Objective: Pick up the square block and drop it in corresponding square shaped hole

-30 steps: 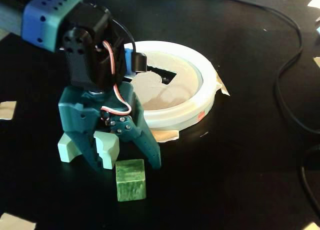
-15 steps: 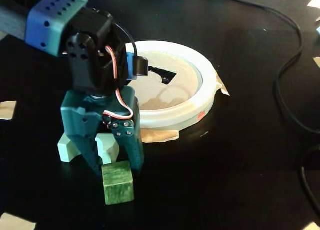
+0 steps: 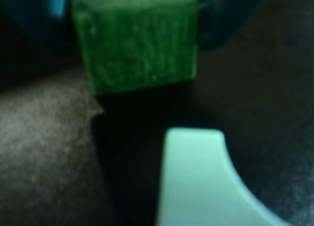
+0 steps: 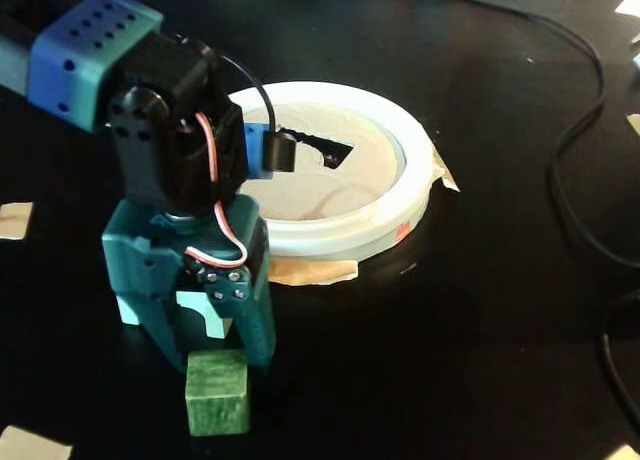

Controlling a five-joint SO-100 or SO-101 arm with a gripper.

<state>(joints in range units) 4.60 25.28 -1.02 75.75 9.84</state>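
Observation:
A green square block (image 4: 217, 392) stands on the black table at the front left in the fixed view. My teal gripper (image 4: 215, 362) comes straight down on it, a finger (image 4: 258, 335) on each side, and the jaws lie flush against the block's sides. In the wrist view the block (image 3: 135, 44) fills the gap between the dark jaws of the gripper (image 3: 135, 19). Behind the arm lies a white round ring (image 4: 400, 205) with a tan lid. The lid has a dark cut-out hole (image 4: 337, 153), partly hidden by the arm's black camera.
Black cables (image 4: 575, 130) run along the right side of the table. Tan tape scraps (image 4: 310, 270) stick out from under the ring, and more lie at the left edge (image 4: 14, 220). A pale mint rounded shape (image 3: 196, 186) fills the bottom of the wrist view.

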